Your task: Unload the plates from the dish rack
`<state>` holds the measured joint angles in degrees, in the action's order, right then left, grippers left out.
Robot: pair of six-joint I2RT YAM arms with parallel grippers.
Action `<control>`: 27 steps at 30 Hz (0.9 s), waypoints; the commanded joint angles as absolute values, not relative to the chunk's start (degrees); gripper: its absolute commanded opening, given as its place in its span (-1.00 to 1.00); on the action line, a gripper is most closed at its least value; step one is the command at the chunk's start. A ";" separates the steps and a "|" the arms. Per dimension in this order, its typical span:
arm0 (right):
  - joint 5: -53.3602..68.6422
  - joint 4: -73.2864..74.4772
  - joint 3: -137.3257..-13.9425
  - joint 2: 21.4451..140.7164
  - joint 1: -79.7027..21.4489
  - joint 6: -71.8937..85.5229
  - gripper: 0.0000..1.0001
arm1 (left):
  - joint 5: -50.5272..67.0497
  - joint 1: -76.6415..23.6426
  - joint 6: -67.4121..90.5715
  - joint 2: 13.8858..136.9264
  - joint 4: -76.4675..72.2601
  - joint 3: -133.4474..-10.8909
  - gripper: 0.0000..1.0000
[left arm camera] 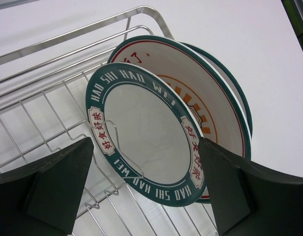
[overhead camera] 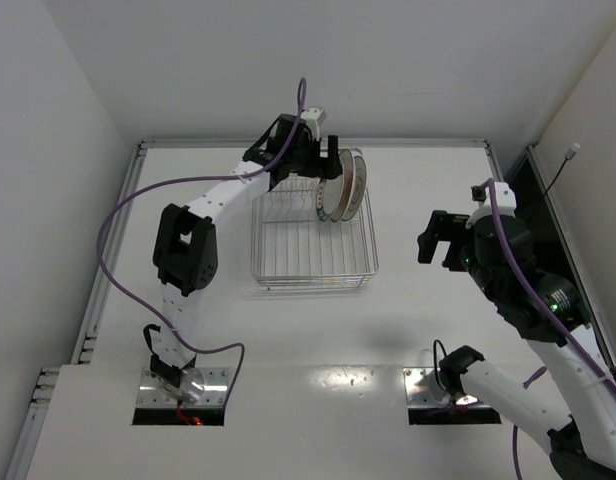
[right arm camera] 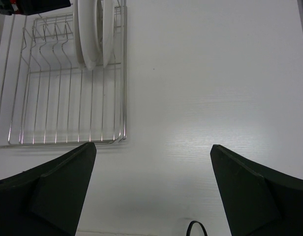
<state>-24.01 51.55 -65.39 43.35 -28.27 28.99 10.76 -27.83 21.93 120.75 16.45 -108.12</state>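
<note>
Left gripper [overhead camera: 321, 152] hangs at the far edge of the square chrome wire dish rack [overhead camera: 313, 283], jaws spread wide and gripping nothing. In the left wrist view its two dark fingers [left arm camera: 63, 187] frame the lower part of the nearest plate, one on each side. Whether either finger touches the plate cannot be told.

Three round plates [overhead camera: 343, 185] stand on edge, packed close together among the upright wire dividers at the far right of the rack. They are just beside the left gripper, on its right. The nearest is a white plate with a broad dark teal rim bearing white lettering [left arm camera: 146, 137]. Behind it leans a larger white plate with an orange sunburst pattern, a thin red line and a teal edge [left arm camera: 200, 93]. Only a sliver of dark rim shows of the third plate [left arm camera: 244, 105].

One bent wire divider [left arm camera: 117, 145] rises in front of the teal-rimmed plate's face, between it and the gripper. The rack's outer rail [left arm camera: 141, 10] curves round behind the plates.

Right gripper [overhead camera: 435, 240] also stands open and holds nothing. It hovers over the bare white tabletop [overhead camera: 388, 330], to the right of the rack and well apart from the plates. Its wrist view shows the rack's near corner [right arm camera: 123, 137] and the plates' plain white backs [right arm camera: 92, 34] at the far end. A purple cable [overhead camera: 118, 215] loops along the left arm.
</note>
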 commanded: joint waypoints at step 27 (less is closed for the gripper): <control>-24.35 50.01 -65.21 43.59 -28.39 29.79 1.00 | 9.23 -31.99 17.49 126.64 27.50 -116.37 0.47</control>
